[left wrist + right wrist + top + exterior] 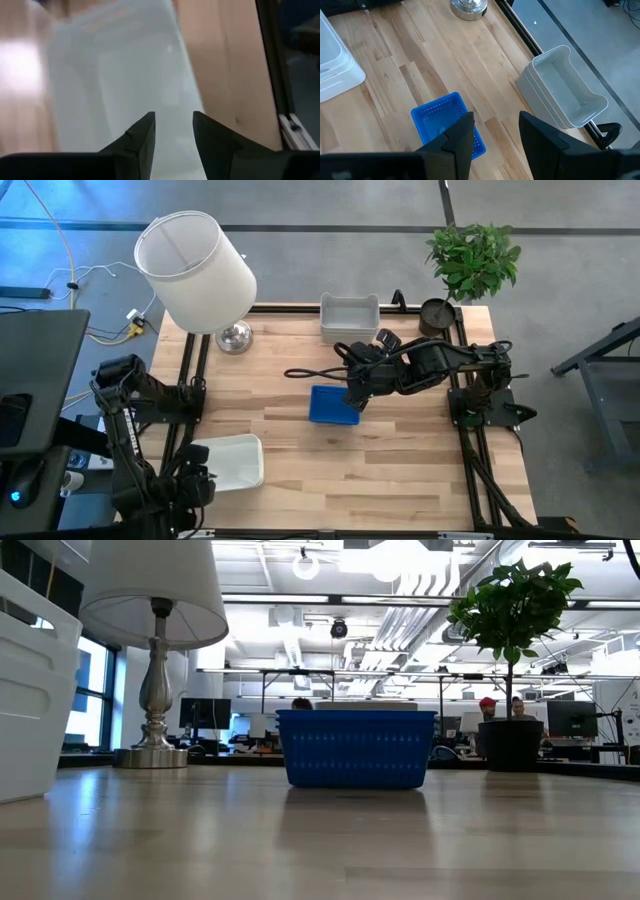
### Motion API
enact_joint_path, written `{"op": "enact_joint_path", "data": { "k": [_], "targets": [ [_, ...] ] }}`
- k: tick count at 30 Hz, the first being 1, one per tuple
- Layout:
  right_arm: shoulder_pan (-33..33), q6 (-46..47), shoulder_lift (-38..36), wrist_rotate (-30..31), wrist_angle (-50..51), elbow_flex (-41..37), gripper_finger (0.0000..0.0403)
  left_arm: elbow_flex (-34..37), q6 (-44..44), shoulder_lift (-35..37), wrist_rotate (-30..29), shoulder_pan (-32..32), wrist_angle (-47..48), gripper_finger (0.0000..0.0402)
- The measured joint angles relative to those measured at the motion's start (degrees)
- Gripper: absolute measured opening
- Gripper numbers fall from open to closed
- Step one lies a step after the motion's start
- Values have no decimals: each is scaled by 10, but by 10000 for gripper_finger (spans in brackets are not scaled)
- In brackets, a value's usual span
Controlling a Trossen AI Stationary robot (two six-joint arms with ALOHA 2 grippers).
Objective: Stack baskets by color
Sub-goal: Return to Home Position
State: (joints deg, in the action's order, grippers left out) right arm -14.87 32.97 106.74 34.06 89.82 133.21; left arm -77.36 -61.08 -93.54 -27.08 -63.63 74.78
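Surface: a wooden table is carrying a lamp and a potted plant.
Blue baskets: sitting at the table's middle.
Grey baskets: sitting nested at the far edge.
White baskets: lying at the near left corner.
Right gripper: hovering over the blue baskets, fingers apart, holding nothing.
Left gripper: hanging over the white baskets, fingers apart, empty.
Progress: no loose basket is showing, so the sorting is looking finished and only pulling the arms back seems left.

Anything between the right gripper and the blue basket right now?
Nothing visible. The right gripper, fingers open, hangs above the bright blue perforated plastic basket, only air between. The stacked pale grey plastic baskets and the silver lamp base stand aside. The left gripper hangs over the white plastic basket.
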Motion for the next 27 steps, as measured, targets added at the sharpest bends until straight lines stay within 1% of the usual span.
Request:
{"op": "enact_joint_path", "data": {
  "k": [6, 11, 17, 20, 23, 25, 27],
  "targets": [
    [-1, -1, 0, -1, 2, 0, 142, 0, 11, 54, -67, 3, 14, 117],
    [-11, -38, 0, 5, 1, -4, 142, 0, 29, 120, -127, 9, 13, 117],
    [-21, -54, -2, 47, 2, -73, 142, 0, 73, 195, -156, 29, 1, 117],
    [-21, -65, -2, 65, 2, -124, 142, 0, 116, 228, -152, 48, -25, 117],
    [-19, -65, -10, 78, 2, -179, 142, 0, 182, 259, -125, 76, -67, 117],
    [-15, -64, -23, 87, 2, -220, 142, 0, 241, 277, -85, 100, -101, 117],
    [-7, -56, -39, 91, 2, -261, 142, 0, 304, 297, -32, 127, -135, 117]
  ]
}}
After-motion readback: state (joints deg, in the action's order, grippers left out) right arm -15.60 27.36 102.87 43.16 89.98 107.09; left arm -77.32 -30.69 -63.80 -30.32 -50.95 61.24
